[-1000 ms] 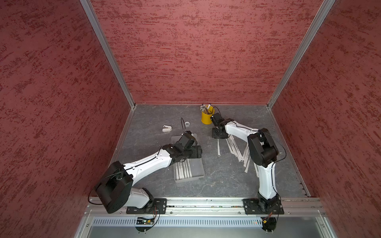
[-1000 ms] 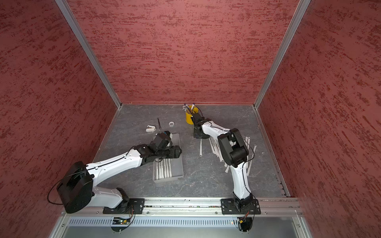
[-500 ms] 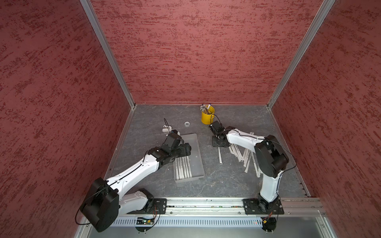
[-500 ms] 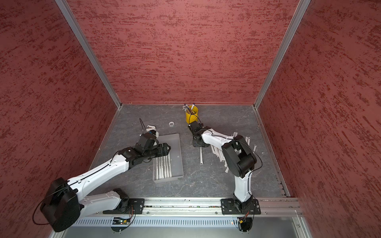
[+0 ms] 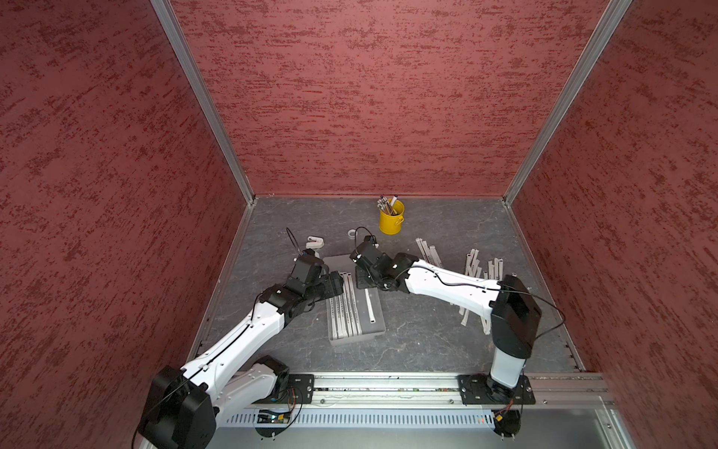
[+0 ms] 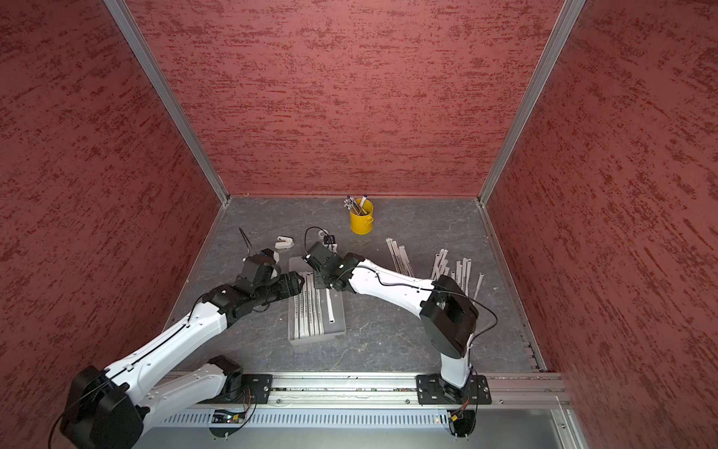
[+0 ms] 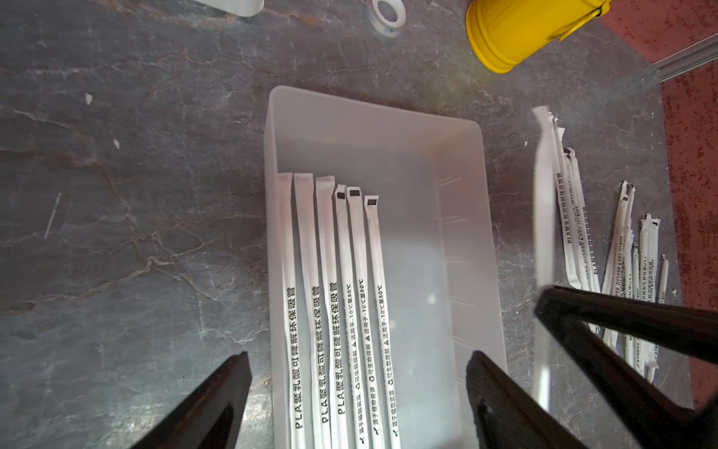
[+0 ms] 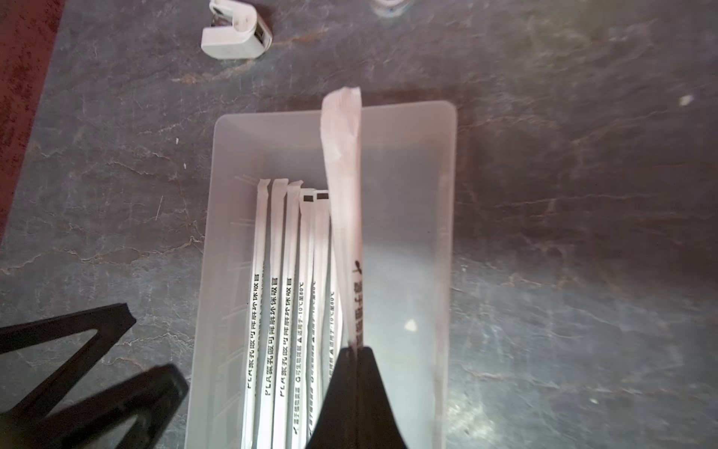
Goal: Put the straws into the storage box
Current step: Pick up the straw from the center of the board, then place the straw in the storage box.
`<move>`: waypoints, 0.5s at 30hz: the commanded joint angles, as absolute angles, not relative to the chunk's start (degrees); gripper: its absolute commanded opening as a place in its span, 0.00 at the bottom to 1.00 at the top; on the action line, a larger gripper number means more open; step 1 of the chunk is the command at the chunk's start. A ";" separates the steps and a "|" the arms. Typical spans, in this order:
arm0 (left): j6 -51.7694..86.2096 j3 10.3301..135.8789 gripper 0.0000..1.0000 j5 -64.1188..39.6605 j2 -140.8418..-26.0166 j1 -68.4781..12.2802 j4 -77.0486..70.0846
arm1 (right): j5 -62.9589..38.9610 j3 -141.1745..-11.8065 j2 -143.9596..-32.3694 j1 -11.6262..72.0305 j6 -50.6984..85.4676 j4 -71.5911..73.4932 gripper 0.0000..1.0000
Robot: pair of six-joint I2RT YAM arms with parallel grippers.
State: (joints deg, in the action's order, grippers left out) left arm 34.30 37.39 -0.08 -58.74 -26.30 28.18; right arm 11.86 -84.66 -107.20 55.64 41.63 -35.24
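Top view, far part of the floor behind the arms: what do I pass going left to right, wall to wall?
white clip → small white ring → yellow bucket → neat row of straws → scattered straws

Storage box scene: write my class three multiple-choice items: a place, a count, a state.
1. From the storage box, the loose straws on the table lie: A left; B in front; C right.
2. Count the boxed straws, left wrist view: A four; B six; C nine.
3. The right end effector is: A shut on a straw; B open; C shut, empty.
Key: 1C, both top views show the pile right of the box; 2B, six wrappers side by side; 3A, it pinches one over the box.
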 commanded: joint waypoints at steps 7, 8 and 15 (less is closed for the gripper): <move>35.81 34.70 0.89 -1.77 -57.54 -25.22 27.87 | 11.71 -86.81 -116.71 57.13 43.02 -32.39 0.04; 35.82 34.71 0.89 -1.79 -57.48 -25.20 27.80 | 11.47 -86.83 -117.32 57.08 43.07 -32.24 0.04; 35.42 34.94 0.89 -2.00 -58.42 -25.22 27.25 | 9.78 -87.11 -120.30 57.15 44.34 -32.08 0.04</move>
State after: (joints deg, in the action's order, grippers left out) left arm 35.33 35.29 -1.41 -58.13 -25.61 28.62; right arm 10.96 -85.01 -119.39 56.86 43.09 -33.58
